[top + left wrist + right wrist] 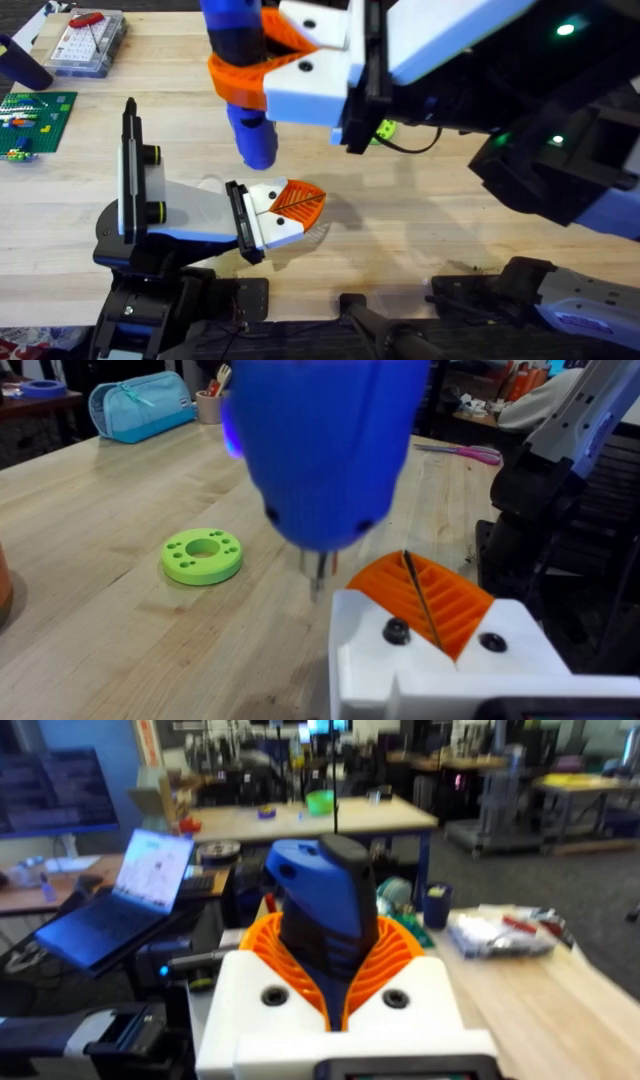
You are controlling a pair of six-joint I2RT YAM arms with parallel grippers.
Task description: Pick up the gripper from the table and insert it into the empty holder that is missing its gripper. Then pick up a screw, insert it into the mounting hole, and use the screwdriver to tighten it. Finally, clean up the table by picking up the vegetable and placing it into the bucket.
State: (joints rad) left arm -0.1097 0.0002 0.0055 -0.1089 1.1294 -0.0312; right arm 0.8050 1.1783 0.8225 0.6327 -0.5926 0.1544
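Note:
The blue screwdriver point(250, 120) hangs upright over the middle of the table, and my right gripper point(262, 72) is shut on its body. In the right wrist view the orange pads point(395, 955) clamp its blue body point(325, 910). The left wrist view has the screwdriver point(320, 450) close, its metal bit point(317, 572) pointing down just above the wood. My left gripper point(315, 197) lies low beside it, shut, the orange pads point(455, 605) pressed together. An orange-tan curve point(3, 585) may be the bucket. The vegetable, the screw, the loose gripper and the holder are out of view.
A lime-green disc with holes point(202, 554) lies on the wood beyond the screwdriver. A clear parts box point(85, 42) and a green baseplate point(35, 120) sit at the far left. A blue pouch point(140, 405) and pink scissors point(465, 453) lie at the table's far side.

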